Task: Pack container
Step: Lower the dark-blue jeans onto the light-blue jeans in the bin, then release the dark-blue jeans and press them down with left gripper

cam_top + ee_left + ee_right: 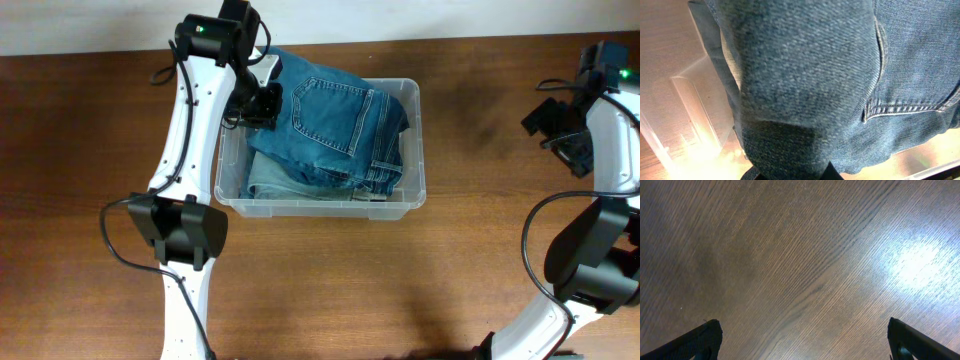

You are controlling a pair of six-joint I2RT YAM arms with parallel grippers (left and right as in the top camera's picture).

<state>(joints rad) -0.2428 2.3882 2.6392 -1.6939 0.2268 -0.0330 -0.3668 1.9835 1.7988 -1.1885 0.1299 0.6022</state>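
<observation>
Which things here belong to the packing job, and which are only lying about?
For the job: container; jeans folded inside it; left gripper at the jeans.
Apart from it: table; right gripper, open above the wood.

Clear rectangular plastic container [412,150] on wooden table, upright, open-topped, folded blue jeans [335,125] filling it

Overhead looks straight down on the whole table [90,130]. Left wrist sits very close to jeans [840,75] (overhead sees them too). Right wrist looks down at table wood.
</observation>
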